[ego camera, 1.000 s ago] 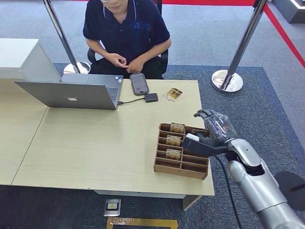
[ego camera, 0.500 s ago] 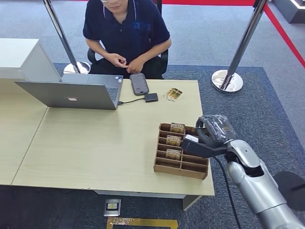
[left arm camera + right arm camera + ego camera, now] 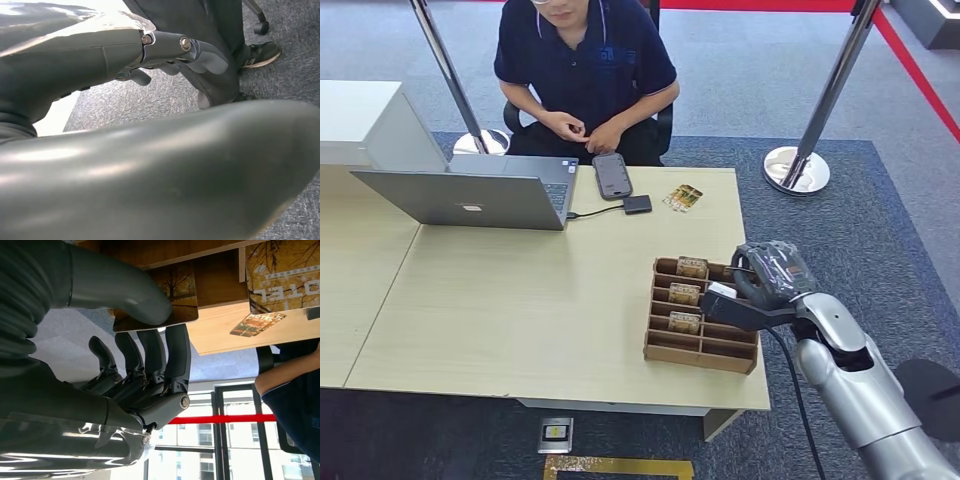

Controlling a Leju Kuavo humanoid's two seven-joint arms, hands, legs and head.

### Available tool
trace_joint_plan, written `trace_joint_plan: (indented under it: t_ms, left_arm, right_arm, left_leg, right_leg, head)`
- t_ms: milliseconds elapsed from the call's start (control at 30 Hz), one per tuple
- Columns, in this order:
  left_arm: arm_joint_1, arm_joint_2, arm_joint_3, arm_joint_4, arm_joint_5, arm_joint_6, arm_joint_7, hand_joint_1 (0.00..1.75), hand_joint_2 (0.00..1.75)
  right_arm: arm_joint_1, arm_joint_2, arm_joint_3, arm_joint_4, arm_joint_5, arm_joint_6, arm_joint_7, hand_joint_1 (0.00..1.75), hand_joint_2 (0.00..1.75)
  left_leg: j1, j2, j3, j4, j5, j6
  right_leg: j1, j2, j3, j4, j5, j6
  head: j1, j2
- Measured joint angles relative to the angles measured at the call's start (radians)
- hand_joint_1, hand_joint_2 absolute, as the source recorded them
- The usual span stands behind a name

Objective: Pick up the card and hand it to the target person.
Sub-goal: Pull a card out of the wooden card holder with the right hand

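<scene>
Wooden desk [image 3: 509,300] ahead, grey carpet around; person [image 3: 586,60] seated at far side behind laptop [image 3: 471,195] and phone [image 3: 612,175]; we have right hand [image 3: 770,275] at right end of card rack [image 3: 701,345], fingers curled in; wrist view shows thumb [image 3: 124,287] pressing card [image 3: 177,292] against fingers [image 3: 177,357], so card is pinched, low in rack slot; loose card [image 3: 683,197] lies near far edge; left hand [image 3: 170,50] hangs over carpet, grip state we cannot tell.

One legible text — the letters "OTEL", upside down, on a yellow tree-printed card [image 3: 281,275] standing in the wooden rack [image 3: 211,282].
</scene>
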Motion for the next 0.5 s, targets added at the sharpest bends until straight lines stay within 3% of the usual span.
trace_joint_plan:
  t_ms: [267,500]
  left_arm:
    - [0.000,0.000,0.000,0.000,-0.005,0.000,-0.002,0.00,0.00]
    - [0.001,0.000,0.000,0.000,0.004,0.003,-0.006,0.00,0.00]
  right_arm:
    - [0.004,-0.010,-0.003,-0.024,0.000,-0.003,0.001,1.54,1.75]
    - [0.042,-0.053,-0.031,-0.154,0.004,-0.004,0.001,1.54,1.75]
  left_leg:
    - [0.000,0.000,0.000,0.000,0.000,0.000]
    - [0.000,0.000,0.000,0.000,0.000,0.000]
  right_leg:
    - [0.000,0.000,0.000,0.000,0.000,0.000]
    - [0.000,0.000,0.000,0.000,0.000,0.000]
  head:
    - [0.000,0.000]
    - [0.000,0.000]
